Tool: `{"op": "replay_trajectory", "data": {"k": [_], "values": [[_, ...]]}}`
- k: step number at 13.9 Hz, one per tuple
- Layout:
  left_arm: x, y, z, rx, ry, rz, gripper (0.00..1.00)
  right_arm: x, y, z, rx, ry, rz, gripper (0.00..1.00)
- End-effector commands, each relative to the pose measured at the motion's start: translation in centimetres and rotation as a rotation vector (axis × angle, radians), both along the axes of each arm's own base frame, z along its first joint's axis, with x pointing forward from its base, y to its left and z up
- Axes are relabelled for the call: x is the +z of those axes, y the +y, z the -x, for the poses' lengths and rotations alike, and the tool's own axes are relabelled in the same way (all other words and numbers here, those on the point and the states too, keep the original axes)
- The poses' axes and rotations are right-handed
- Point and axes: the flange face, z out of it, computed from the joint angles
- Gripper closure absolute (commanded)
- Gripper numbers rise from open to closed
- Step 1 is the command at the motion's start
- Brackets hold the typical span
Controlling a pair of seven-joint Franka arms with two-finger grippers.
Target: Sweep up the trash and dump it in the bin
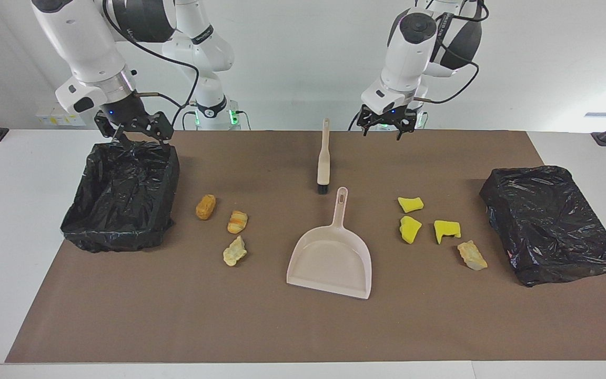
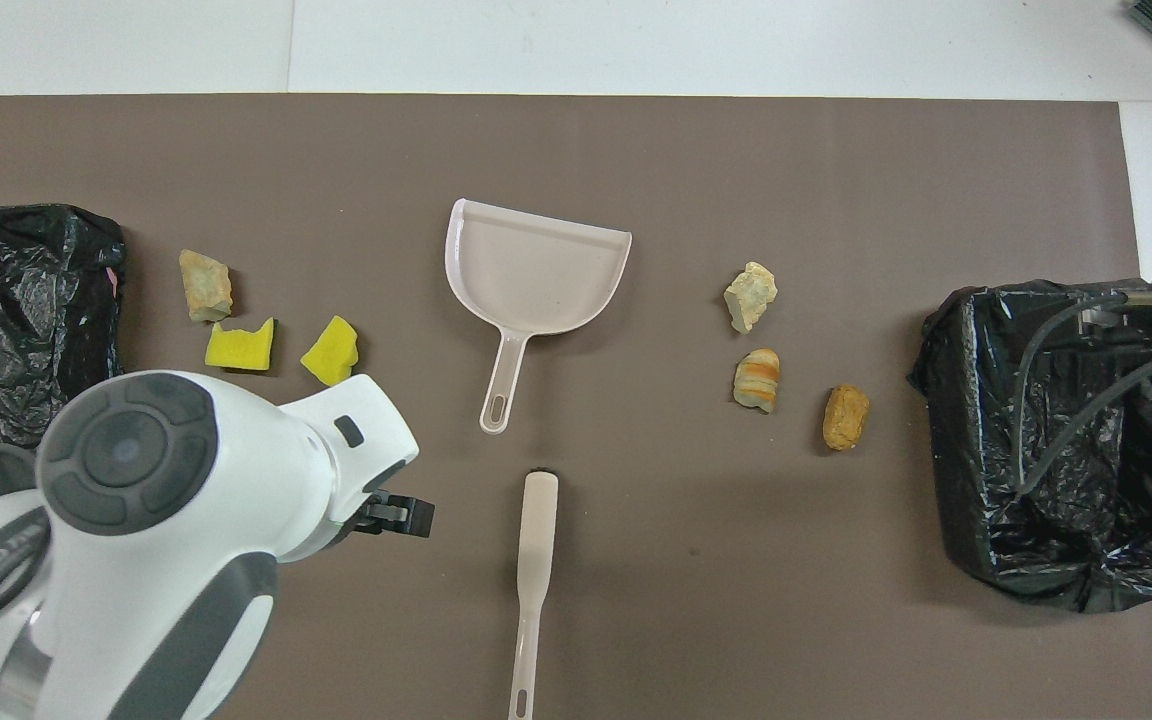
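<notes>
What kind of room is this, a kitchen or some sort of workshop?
Most likely a robotics lab set up for a cleaning test. Two white robot arms stand at a table covered by a brown mat, with foam scraps, a dustpan, a brush and bag-lined bins laid out neatly.
</notes>
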Motion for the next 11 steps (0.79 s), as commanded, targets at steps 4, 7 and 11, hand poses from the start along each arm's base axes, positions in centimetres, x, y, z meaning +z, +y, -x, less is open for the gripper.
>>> {"op": "replay_trajectory", "data": {"k": [4, 7, 11], "values": [[-8.8, -10.0, 8.0, 0.011, -0.023, 0.004, 0.0, -4.9, 4.0, -2.6, 0.056, -0.045, -0.011, 0.0], [-12.3, -12.6, 10.3, -0.013, -0.012, -0.013, 0.0, -8.1, 6.7, -3.8, 0.082, -0.069, -0.018, 0.0], [-14.7, -12.6, 13.3, -0.054, 0.022, -0.049, 0.0, -8.8, 7.5, -3.9, 0.047, -0.061, -0.016, 0.0]]}}
